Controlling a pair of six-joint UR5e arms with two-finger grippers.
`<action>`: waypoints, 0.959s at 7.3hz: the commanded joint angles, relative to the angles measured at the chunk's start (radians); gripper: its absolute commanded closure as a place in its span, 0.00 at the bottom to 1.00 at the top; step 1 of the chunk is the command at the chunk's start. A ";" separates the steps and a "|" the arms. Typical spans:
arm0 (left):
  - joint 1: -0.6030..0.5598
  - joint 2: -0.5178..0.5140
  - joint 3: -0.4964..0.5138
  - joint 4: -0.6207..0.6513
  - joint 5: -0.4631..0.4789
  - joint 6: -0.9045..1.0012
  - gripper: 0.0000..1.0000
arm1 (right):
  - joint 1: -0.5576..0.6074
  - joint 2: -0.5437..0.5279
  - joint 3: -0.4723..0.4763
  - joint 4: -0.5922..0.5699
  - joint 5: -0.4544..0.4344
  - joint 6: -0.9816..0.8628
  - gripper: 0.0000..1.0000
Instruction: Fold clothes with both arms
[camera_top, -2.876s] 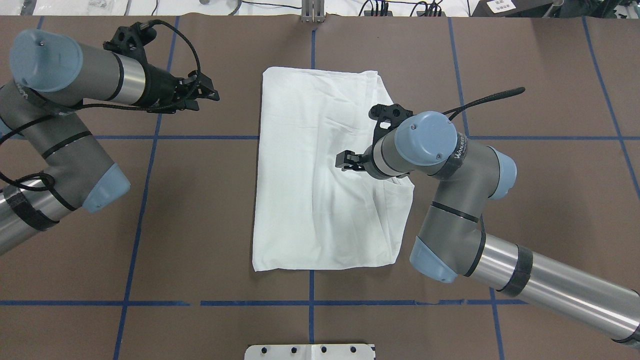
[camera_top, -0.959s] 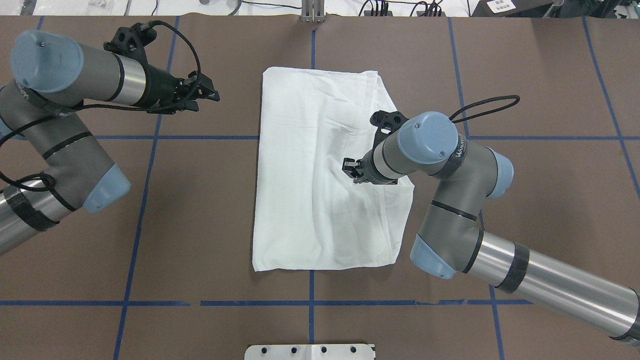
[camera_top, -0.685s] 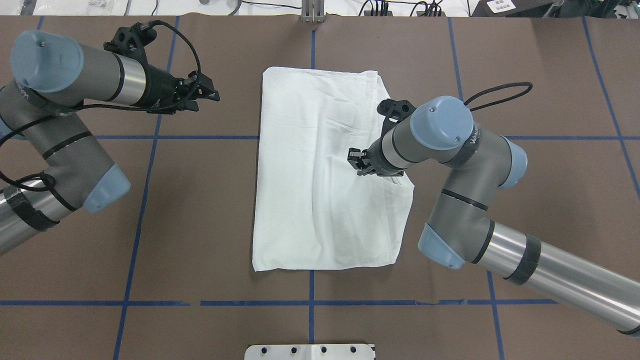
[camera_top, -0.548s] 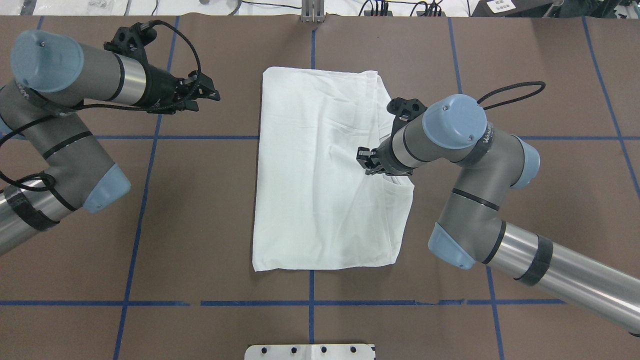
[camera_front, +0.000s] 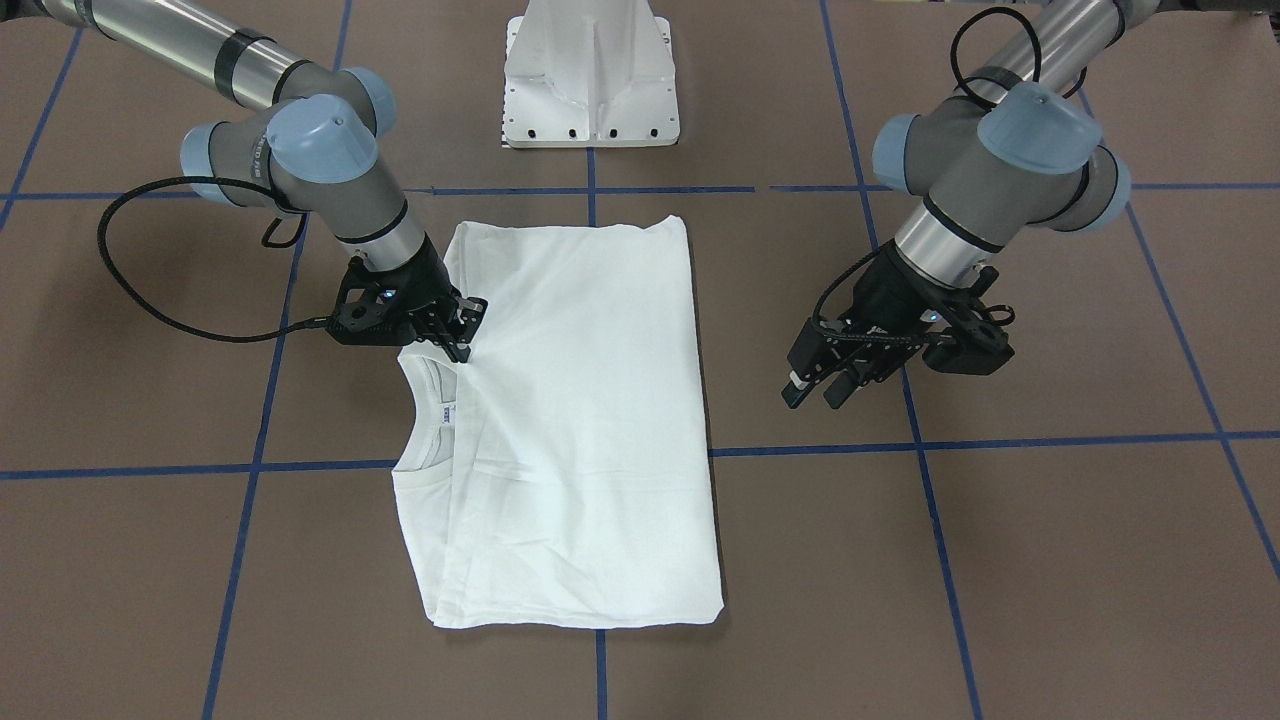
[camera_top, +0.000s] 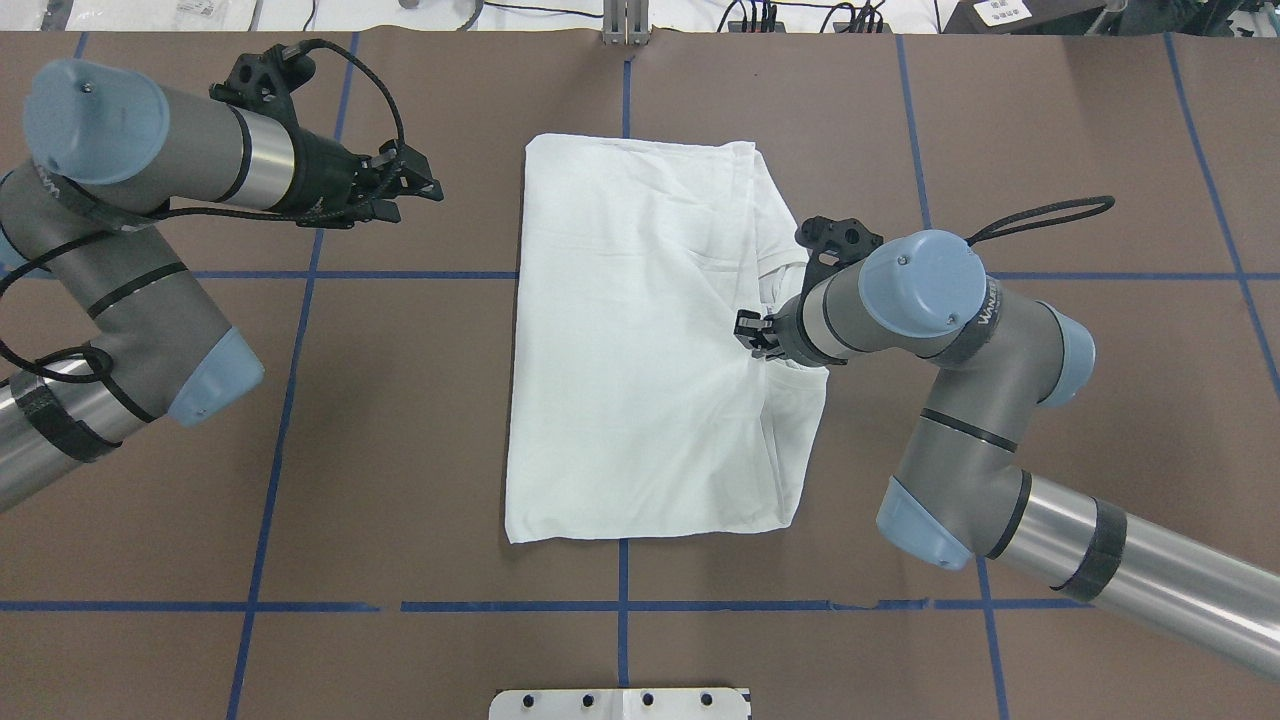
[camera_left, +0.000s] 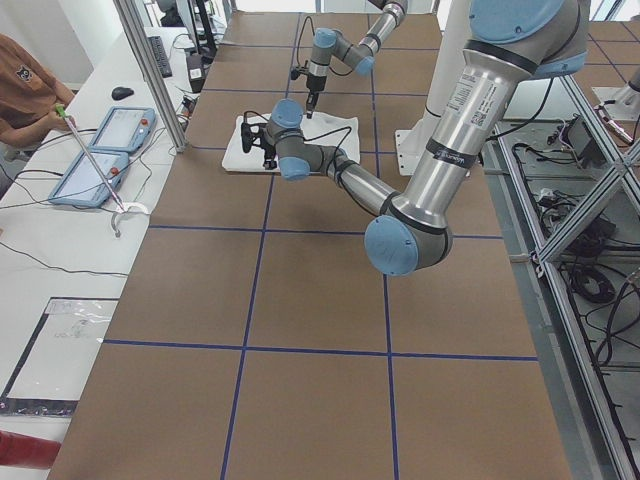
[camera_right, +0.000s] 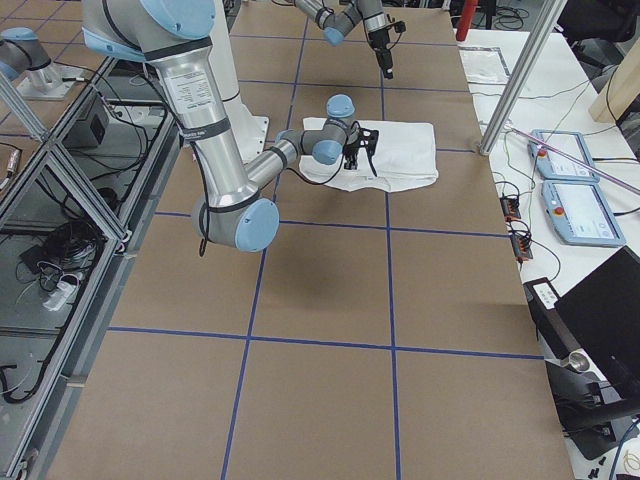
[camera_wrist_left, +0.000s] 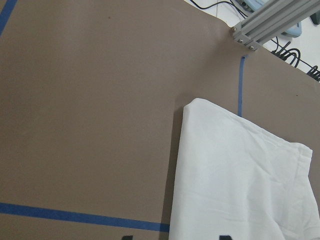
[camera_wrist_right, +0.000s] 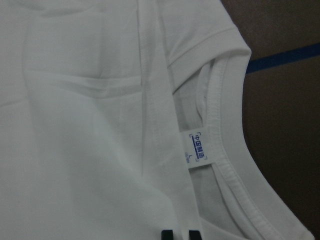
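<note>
On the left of the overhead view, the left gripper (camera_top: 425, 188) hovers over the bare brown table (camera_top: 400, 450), well apart from the garment. Its fingers are spread open and hold nothing, and it has not moved over the last three seconds. In the middle of the table lies the white T-shirt (camera_top: 640, 340), already folded into a tall rectangle with the sleeves tucked out of sight. Its ribbed collar (camera_front: 425, 420) and small neck tag (camera_wrist_right: 196, 148) show at the edge nearest the right arm. To the right, the right gripper (camera_top: 750, 335) sits low on the shirt, just beside the collar. The wrist camera shows its fingers (camera_wrist_right: 167, 234) drawn close together with a fold of cloth running into them, so it appears to be pinching the top layer. What has changed is its grip: the fingers have closed from wide open, and it has slid a little toward the collar edge. Creases now fan toward it, and more of the neck opening is exposed. This looks like tugging a loose layer straight rather than making a new fold. The next crosswise fold, which would need both arms, has not yet begun.
</note>
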 joint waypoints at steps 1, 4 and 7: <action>0.000 0.001 0.000 0.000 0.000 -0.001 0.35 | 0.000 -0.009 0.023 0.001 0.001 0.000 0.00; 0.000 0.000 0.000 0.000 0.000 -0.001 0.35 | -0.029 -0.083 0.133 -0.008 -0.021 0.055 0.00; 0.000 0.005 0.000 0.000 0.000 -0.001 0.35 | -0.228 -0.136 0.219 -0.011 -0.292 0.388 0.00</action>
